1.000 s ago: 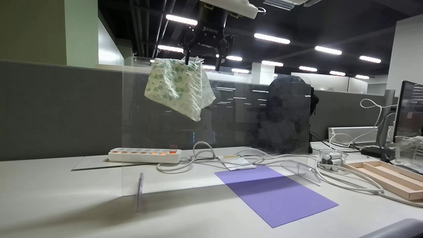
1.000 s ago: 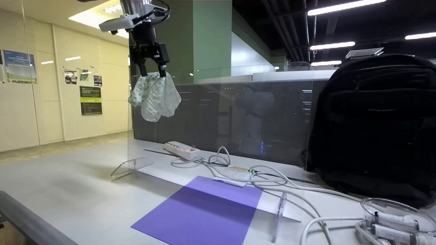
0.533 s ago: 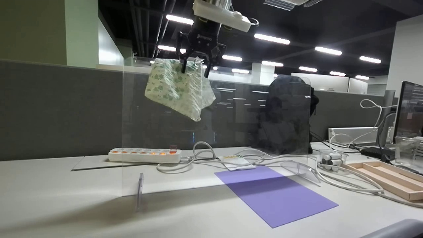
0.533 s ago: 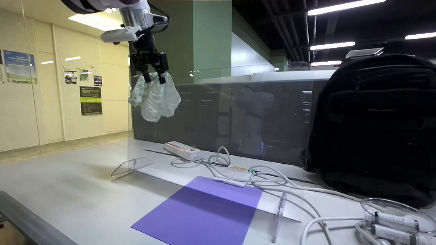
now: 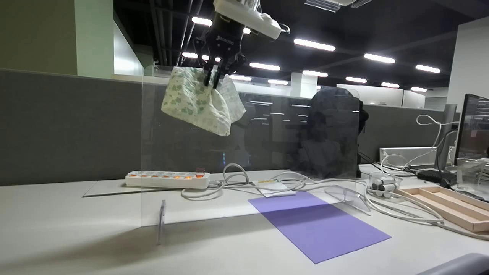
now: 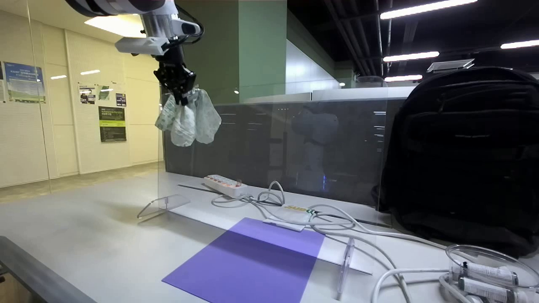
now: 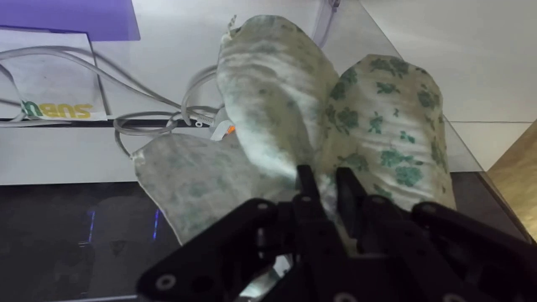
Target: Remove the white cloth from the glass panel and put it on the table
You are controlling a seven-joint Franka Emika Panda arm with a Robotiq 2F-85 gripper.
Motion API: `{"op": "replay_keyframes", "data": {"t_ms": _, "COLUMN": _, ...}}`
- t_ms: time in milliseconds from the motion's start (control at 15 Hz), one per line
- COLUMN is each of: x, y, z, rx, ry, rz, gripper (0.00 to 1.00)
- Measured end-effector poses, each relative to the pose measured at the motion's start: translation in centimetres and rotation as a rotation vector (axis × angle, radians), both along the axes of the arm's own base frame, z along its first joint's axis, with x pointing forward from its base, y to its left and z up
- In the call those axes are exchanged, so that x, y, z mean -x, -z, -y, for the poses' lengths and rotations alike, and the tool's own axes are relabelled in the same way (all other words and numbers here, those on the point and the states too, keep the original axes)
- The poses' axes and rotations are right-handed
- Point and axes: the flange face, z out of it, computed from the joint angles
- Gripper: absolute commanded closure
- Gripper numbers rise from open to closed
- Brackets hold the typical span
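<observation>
The white cloth (image 5: 187, 99), printed with green leaves, hangs at the top edge of the upright glass panel (image 5: 275, 141), with parts on both sides. My gripper (image 5: 211, 84) is over its upper middle, jaws close together. In the wrist view, folds of the cloth (image 7: 386, 126) run in between the fingertips of my gripper (image 7: 324, 171), a fold pinched there. The cloth (image 6: 206, 120) also shows bunched below my gripper (image 6: 182, 100) in an exterior view. Whether it still rests on the panel's edge is unclear. The white table (image 5: 214, 252) lies below.
A purple sheet (image 5: 324, 229) lies on the table, partly under the panel. Behind the panel are a power strip (image 5: 168, 180) and loose cables (image 5: 202, 194). Clear feet (image 5: 161, 223) support the panel. A black backpack (image 6: 463, 160) and a wooden tray (image 5: 454, 208) stand nearby.
My gripper came down onto the cloth and its fingers closed together. In both exterior views the cloth has shifted slightly left and up, drawn into folds at the fingertips.
</observation>
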Motion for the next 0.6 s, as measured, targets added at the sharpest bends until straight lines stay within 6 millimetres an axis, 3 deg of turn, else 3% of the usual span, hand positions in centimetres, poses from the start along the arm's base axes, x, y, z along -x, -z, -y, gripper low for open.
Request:
{"op": "replay_keyframes", "data": {"t_ms": 400, "x": 1.3, "y": 1.9, "z": -0.7, "rx": -0.012, "ry": -0.061, "rz": -0.154, "gripper": 1.00}}
{"op": "replay_keyframes", "data": {"t_ms": 600, "x": 2.4, "y": 3.5, "z": 0.6, "rx": 0.040, "ry": -0.027, "rz": -0.297, "gripper": 1.00}}
